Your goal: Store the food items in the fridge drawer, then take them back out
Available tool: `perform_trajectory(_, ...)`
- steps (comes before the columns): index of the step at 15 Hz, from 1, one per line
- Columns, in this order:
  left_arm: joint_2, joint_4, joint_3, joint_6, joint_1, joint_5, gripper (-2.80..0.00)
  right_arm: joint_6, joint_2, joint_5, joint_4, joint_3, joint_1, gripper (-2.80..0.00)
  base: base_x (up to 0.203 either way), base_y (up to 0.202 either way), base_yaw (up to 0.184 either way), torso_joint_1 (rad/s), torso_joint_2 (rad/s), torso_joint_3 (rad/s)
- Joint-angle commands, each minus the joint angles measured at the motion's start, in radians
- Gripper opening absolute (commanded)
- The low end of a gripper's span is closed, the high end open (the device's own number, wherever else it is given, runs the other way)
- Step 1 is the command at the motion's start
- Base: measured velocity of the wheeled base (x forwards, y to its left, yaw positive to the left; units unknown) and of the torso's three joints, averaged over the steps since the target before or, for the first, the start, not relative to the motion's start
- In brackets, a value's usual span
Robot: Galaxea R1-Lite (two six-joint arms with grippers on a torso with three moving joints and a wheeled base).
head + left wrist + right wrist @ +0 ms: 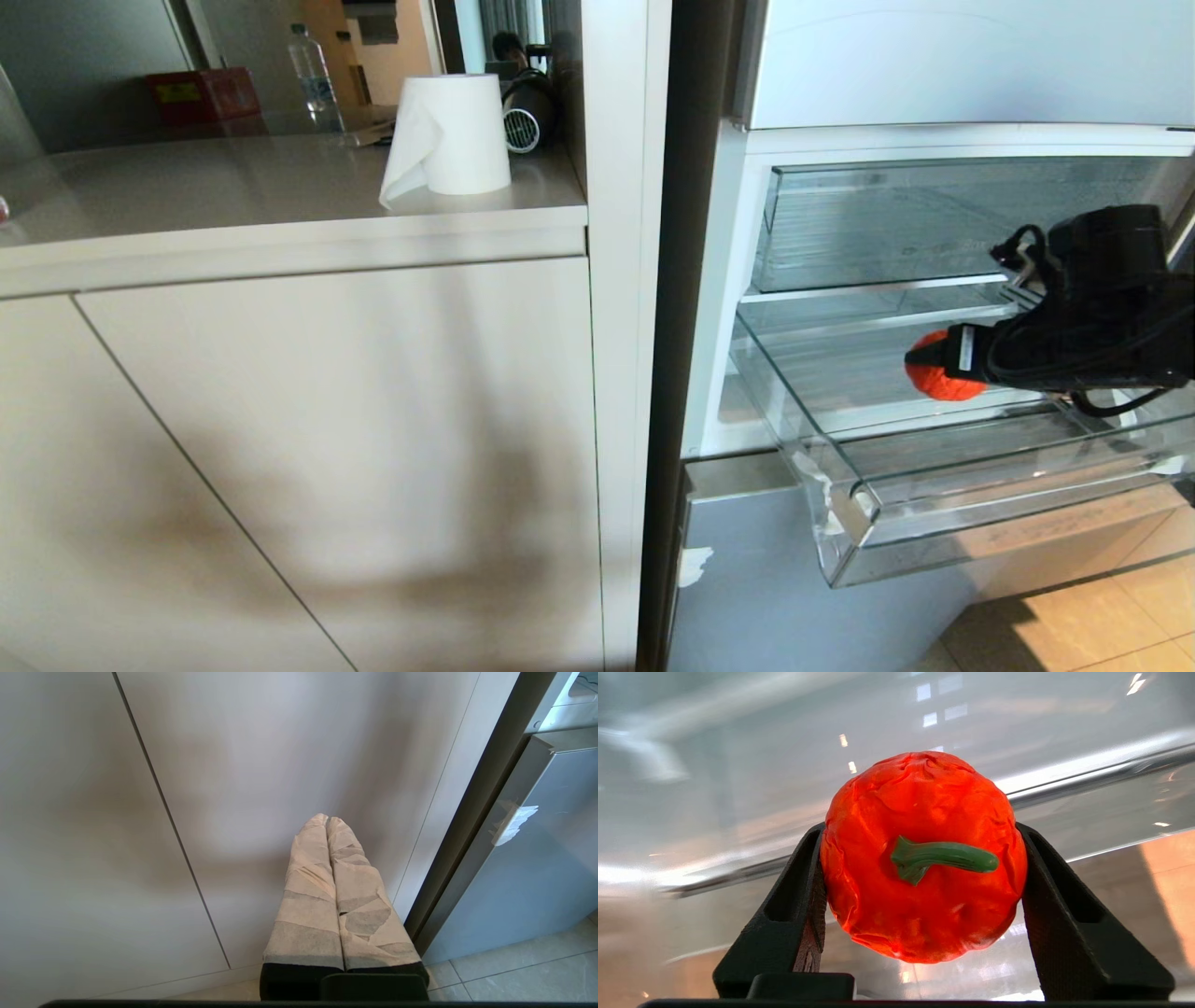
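The food item, a round red-orange fruit point(920, 905) with a bumpy skin and a green stem, sits between the black fingers of my right gripper point(920, 830), which is shut on its sides. In the head view the fruit point(932, 381) and the right gripper point(938, 359) hang over the ribbed floor of the pulled-out fridge drawer point(896, 523), behind its stepped front lip. My left gripper point(327, 820) has its tape-wrapped fingers pressed together, shut on nothing. It is low down and faces a cabinet door point(261, 765).
Above the open drawer sits a second clear drawer point(887, 224) with a plain flat front. A paper towel roll point(453, 135) stands on the counter point(233, 205) left of the fridge. Below the drawer is the grey lower fridge door point(775, 579), with tiled floor point(1102, 625) beside it.
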Motion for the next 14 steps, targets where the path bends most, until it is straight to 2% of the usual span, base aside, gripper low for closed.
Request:
perform_trajectory(1, 0.001, 0.0, 0.0, 0.0, 0.0, 0.0, -2.8, 0.0, -0.202, 0.001, -0.04, 0.098, 0.004, -2.8, 0.0, 0.0, 0.0, 0.0, 0.0, 0.0)
perform_trajectory(7, 0.001, 0.0, 0.0, 0.0, 0.0, 0.0, -2.8, -0.022, -0.737, 0.009, -0.077, 0.329, 0.009, -2.8, 0.0, 0.0, 0.0, 0.0, 0.0, 0.0)
perform_trajectory(9, 0.001, 0.0, 0.0, 0.0, 0.0, 0.0, -2.8, -0.057, -0.955, 0.003, -0.055, 0.436, 0.007, -2.8, 0.0, 0.0, 0.0, 0.0, 0.0, 0.0)
perform_trajectory(14, 0.001, 0.0, 0.0, 0.0, 0.0, 0.0, -2.8, -0.17, -1.445, -0.041, 0.041, 0.871, -0.011, -2.8, 0.0, 0.0, 0.0, 0.0, 0.0, 0.0)
